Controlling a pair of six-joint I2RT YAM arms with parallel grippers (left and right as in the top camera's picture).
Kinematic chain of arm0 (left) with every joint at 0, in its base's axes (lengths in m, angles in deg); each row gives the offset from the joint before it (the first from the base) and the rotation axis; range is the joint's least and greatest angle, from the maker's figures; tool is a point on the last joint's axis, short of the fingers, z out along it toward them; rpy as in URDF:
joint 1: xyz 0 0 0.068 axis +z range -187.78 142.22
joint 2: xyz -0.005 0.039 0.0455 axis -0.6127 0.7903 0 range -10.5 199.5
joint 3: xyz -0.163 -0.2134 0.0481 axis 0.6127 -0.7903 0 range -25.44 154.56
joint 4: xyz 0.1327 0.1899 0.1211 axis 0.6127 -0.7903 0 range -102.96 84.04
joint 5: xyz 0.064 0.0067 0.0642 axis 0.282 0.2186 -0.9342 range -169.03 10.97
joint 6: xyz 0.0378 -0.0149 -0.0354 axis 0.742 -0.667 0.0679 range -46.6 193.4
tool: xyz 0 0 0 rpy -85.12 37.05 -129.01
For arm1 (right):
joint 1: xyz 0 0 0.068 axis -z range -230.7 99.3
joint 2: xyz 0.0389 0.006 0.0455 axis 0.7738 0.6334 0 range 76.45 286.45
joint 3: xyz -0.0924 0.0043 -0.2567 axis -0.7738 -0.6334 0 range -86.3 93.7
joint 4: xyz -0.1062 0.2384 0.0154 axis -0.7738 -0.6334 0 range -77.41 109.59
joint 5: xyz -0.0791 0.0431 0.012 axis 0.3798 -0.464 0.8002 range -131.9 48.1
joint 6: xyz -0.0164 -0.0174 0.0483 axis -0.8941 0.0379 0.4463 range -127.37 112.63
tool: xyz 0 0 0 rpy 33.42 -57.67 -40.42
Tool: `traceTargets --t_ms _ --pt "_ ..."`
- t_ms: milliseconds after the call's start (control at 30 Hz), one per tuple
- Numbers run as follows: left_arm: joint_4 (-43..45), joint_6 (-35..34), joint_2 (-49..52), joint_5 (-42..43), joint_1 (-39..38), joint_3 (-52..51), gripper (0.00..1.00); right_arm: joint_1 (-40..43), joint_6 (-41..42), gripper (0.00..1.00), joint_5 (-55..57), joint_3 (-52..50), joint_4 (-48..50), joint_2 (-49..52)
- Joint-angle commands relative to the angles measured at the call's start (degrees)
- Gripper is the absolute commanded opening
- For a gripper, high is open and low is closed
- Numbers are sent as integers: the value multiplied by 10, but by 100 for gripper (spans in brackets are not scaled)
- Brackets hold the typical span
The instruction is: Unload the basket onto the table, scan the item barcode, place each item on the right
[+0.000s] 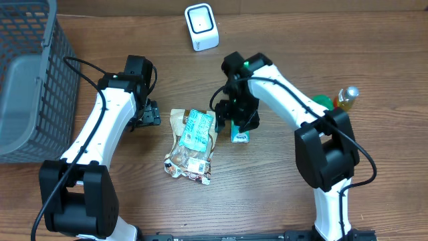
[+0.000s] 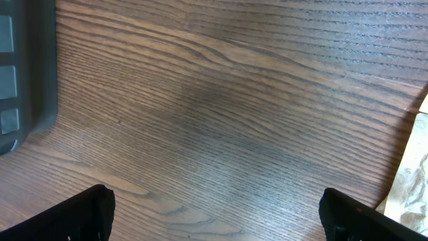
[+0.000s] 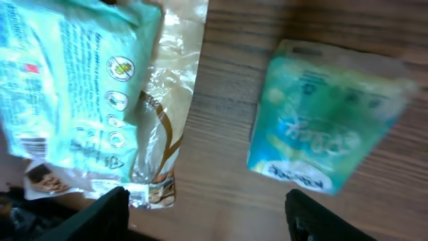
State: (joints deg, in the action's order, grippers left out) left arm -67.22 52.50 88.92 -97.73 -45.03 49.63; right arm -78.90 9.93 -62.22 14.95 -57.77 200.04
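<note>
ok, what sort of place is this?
Probably a mock shop checkout on a wooden table: a white barcode scanner, a grey mesh basket and packaged snacks laid out.

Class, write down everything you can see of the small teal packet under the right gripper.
The small teal packet is a soft, glossy pouch, green-blue with pale print, too blurred to read, and a white strip at one end. It lies flat on the wooden table, with bare wood between it and the larger snack bags. The right gripper hangs open above it, not gripping it.
</note>
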Motion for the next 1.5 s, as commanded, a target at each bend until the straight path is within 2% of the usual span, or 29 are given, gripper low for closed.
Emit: traceTargets --t_ms 0,133,233,267,300,500,767,867,1467 --pt "1 -8 -11 -8 1 10 99 28 -14 74 -6 33 -11 -19" --pt "1 -8 -11 -8 1 10 100 47 -17 78 35 32 -24 -19" --pt "1 -8 -11 -8 1 10 99 57 -17 77 49 29 -31 -19" --pt "1 -8 -11 -8 1 10 99 61 -17 71 49 24 -29 -19" --pt "1 -8 -11 -8 1 10 99 61 -17 69 49 22 -29 -19" --pt "1 -8 -11 -8 1 10 100 61 -17 65 55 -5 -11 -19" --pt "1 -8 -11 -8 1 10 99 61 -17 49 55 -36 4 -19" --pt "1 -8 -11 -8 1 10 100 61 -17 40 59 -38 5 -19" --pt "1 -8 -11 -8 1 10 100 61 -9 38 64 -38 8 -19"
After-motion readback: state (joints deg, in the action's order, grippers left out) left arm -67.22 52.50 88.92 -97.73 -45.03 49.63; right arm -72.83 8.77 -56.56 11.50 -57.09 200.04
